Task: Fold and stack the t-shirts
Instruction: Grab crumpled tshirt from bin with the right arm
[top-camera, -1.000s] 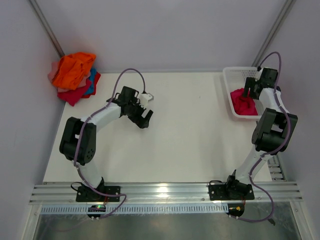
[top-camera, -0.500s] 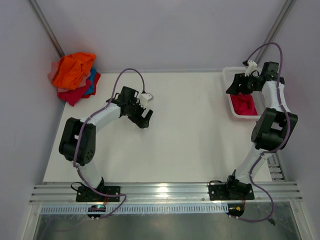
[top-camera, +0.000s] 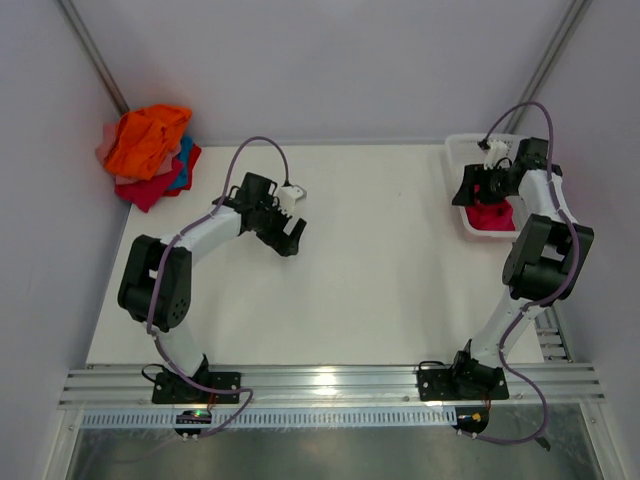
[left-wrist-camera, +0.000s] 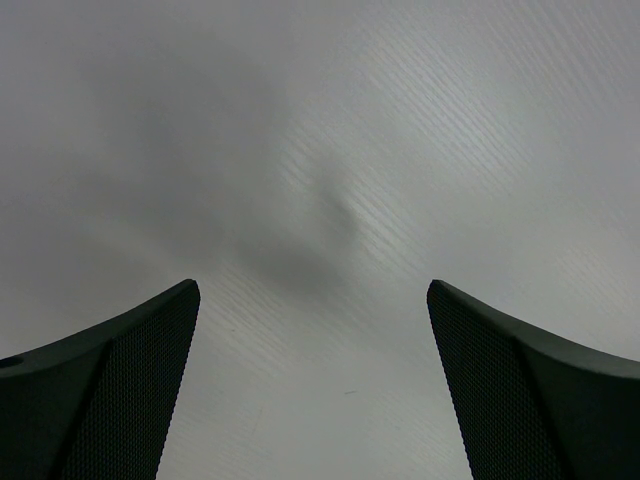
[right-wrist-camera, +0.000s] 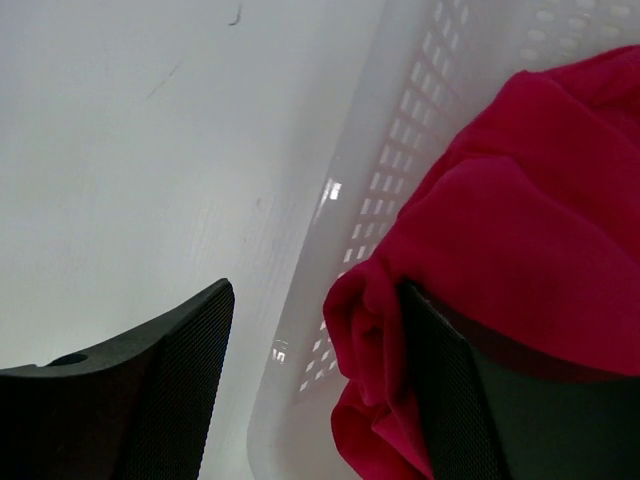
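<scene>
white mesh basket (top-camera: 457, 143) on table (top-camera: 380, 280), far right corner

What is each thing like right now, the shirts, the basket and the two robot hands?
basket, upright, holding the red shirt.
red shirt, crumpled, unfolded, against one side of the right gripper.
shirt pile, heaped unfolded at the far left corner.
left gripper, open, empty, over bare table.
right gripper, open, at the basket's edge.
</scene>
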